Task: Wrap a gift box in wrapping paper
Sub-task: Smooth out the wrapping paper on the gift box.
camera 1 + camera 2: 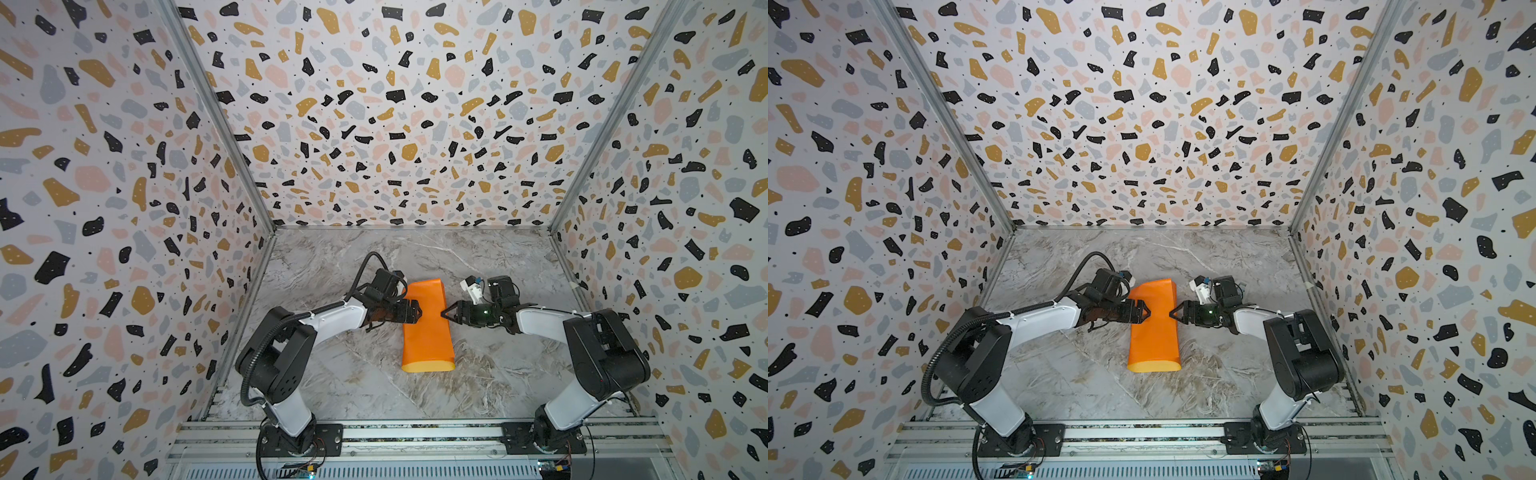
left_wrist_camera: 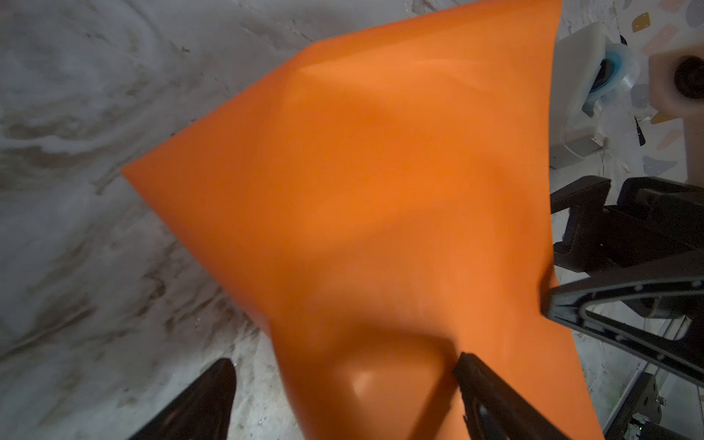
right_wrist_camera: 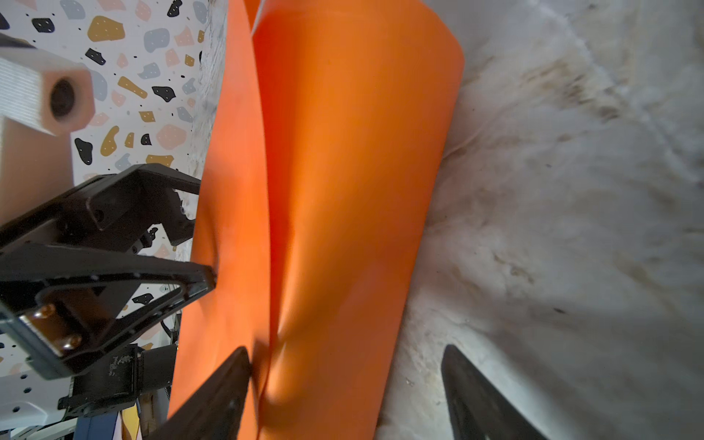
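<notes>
The wrapping paper (image 1: 428,332): judged light, springy roll; best pinched at left and right edges. The left gripper (image 1: 417,312) and right gripper (image 1: 444,312) spread, holding nothing

wrapping paper (image 1: 428,332): 1 | pincers: 2, left pincer (image 1: 418,311) and right pincer (image 1: 444,312) | marble table (image 1: 353,374): 1

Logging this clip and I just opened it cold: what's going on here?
Two robot arms are working on the wrapping paper. It lies on the marble table, folded over into a loose orange tube, with its yellow inner face showing at the near end. The left gripper and right gripper face each other across the tube's long sides. Both have their jaws open, at or just against the paper. The gift box is not visible; it may be under the paper.
</notes>
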{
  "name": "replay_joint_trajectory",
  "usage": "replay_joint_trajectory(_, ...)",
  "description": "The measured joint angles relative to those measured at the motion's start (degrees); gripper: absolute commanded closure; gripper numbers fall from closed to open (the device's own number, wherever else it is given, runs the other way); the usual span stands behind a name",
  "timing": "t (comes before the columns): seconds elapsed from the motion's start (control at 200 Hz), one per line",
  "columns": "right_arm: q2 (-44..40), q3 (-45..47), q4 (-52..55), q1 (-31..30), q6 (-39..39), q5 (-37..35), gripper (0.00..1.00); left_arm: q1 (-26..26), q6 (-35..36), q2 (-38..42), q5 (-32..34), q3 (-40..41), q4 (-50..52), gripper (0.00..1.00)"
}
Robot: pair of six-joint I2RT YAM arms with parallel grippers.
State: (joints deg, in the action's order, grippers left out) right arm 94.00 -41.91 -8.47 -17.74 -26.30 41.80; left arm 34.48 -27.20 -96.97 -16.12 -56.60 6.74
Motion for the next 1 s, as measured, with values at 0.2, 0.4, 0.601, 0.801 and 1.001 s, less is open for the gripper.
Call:
replay_joint_trajectory(0.2, 0.0, -0.02, -0.02, 0.04, 0.04, 0.04, 0.23, -0.35, -1.55, 0.5, -1.44, 1.84, -2.38, 0.08)
replay_joint_trajectory(0.4, 0.0, -0.02, -0.02, 0.04, 0.07, 0.09, 0.23, -0.85, -2.71, 1.25, -4.46, 3.98, -4.09, 0.08)
replay_joint_trajectory(0.601, 0.0, -0.02, -0.04, 0.04, 0.26, 0.15, 0.23, -1.31, -3.48, 1.27, -5.81, 4.61, -4.87, 0.1)
replay_joint_trajectory(0.801, -0.22, -0.22, 0.46, 0.04, 0.48, -0.04, 0.2, -1.31, -2.84, 1.14, -5.03, 4.72, -5.11, 0.14)
replay_joint_trajectory(1.001, -2.23, -1.75, 6.27, 0.35, 0.94, -1.11, 0.14, -1.31, -1.97, 1.14, -4.87, 4.83, -5.51, 0.15)
